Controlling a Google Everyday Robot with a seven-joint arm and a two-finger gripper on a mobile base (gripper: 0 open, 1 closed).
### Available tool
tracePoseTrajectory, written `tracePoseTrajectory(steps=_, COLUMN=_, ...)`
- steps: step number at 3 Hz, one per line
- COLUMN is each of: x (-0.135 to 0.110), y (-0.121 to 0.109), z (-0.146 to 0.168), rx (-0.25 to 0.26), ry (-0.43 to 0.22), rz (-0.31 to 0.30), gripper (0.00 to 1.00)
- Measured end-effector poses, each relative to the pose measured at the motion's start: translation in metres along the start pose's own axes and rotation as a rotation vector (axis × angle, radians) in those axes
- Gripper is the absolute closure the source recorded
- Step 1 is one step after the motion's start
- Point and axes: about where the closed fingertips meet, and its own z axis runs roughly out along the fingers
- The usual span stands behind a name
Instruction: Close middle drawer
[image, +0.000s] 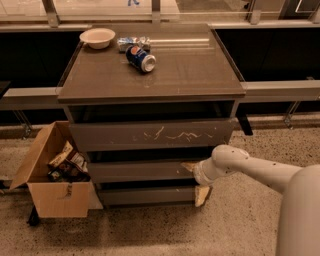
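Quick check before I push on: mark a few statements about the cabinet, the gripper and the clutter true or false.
1. The gripper is at the right end of the middle drawer. True.
2. The can stands upright. False: it lies on its side on the cabinet top.
3. The cardboard box is empty. False: it holds snack packets.
4. The bowl sits on the cabinet top. True.

Beige claw (196, 181) at right end of plain grey middle drawer (135, 171), white-scratched grey drawer (150, 134) above
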Motion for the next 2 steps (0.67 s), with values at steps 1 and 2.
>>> tracePoseTrajectory(steps=1, x=-0.002, y=0.009, z=-0.019, rx=0.021, ry=-0.013, rz=-0.020, gripper=0.00)
tracePoseTrajectory(steps=2, x=-0.009, y=0.052, z=-0.071, rx=0.039, ry=-0.024, rz=-0.028, gripper=0.00)
